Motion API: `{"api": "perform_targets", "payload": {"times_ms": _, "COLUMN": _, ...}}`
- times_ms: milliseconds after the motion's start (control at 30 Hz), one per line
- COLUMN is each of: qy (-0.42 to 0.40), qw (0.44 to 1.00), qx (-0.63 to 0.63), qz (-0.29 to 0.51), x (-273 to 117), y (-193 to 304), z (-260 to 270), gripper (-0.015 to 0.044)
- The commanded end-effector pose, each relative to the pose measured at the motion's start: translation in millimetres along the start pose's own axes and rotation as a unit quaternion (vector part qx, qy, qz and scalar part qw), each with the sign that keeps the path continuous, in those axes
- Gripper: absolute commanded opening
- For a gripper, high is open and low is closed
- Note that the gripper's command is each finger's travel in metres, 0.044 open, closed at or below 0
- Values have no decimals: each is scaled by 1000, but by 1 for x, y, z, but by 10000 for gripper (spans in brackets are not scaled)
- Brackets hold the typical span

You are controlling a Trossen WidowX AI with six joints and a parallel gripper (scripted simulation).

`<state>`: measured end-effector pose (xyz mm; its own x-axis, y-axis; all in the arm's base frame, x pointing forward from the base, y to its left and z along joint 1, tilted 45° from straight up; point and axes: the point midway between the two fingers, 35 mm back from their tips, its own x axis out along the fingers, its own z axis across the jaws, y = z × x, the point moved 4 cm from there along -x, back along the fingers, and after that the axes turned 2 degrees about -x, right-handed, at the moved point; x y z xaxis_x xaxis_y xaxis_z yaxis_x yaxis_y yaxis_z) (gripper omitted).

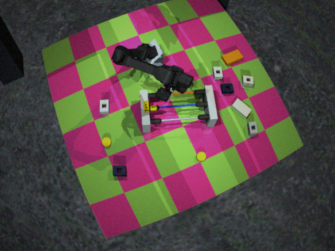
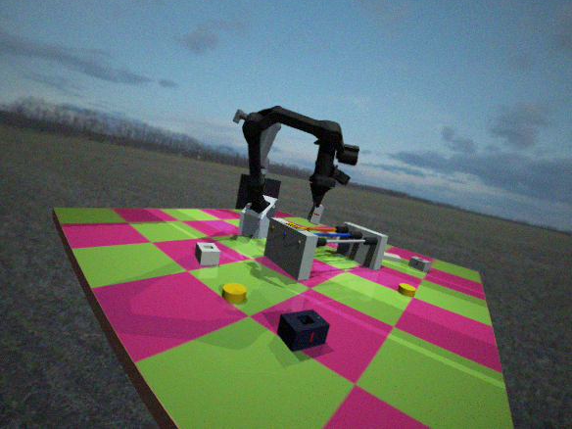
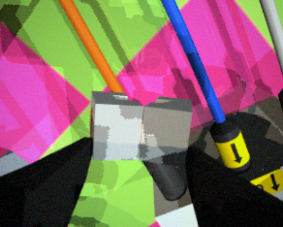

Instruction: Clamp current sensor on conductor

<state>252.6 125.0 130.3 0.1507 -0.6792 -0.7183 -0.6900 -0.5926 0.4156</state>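
My gripper (image 3: pixel 140 149) (image 2: pixel 317 208) is shut on the light grey current sensor (image 3: pixel 116 127) (image 2: pixel 316 214). The sensor hangs above the rack, near the orange conductor, with its two halves side by side in the wrist view. A red mark shows on its side in the exterior view; its direction is too small to tell. The blue conductor (image 1: pixel 178 106) (image 2: pixel 340 234) (image 3: pixel 194 63) has a yellow arrow band (image 1: pixel 153 108) (image 3: pixel 235 151), beside the yellow LOAD label (image 1: pixel 146 106) (image 3: pixel 271 181) on the end block. The sensor is not round it. The arm hides most of the sensor in the top view.
The orange conductor (image 1: pixel 184 93) (image 3: pixel 87 41) and white conductor (image 1: pixel 179 118) flank the blue one between two grey end blocks (image 1: pixel 145 124) (image 1: pixel 211 106). Several white and dark blocks, yellow discs (image 1: pixel 106 142) (image 1: pixel 201 156) and an orange block (image 1: pixel 232 57) stand around the rack.
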Motion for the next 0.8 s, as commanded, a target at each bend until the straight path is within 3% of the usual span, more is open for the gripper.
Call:
{"api": "perform_targets", "payload": {"times_ms": 0, "qy": 3, "qw": 998, "qx": -64, "qz": -2, "x": 0, "y": -6, "z": -12, "gripper": 0}}
{"api": "perform_targets", "payload": {"times_ms": 533, "qy": 6, "qw": 961, "qx": -277, "qz": 3, "x": 8, "y": -21, "z": -49, "gripper": 0}}
{"api": "perform_targets", "payload": {"times_ms": 767, "qy": 7, "qw": 958, "qx": -285, "qz": 3, "x": 11, "y": -22, "z": -50, "gripper": 0}}
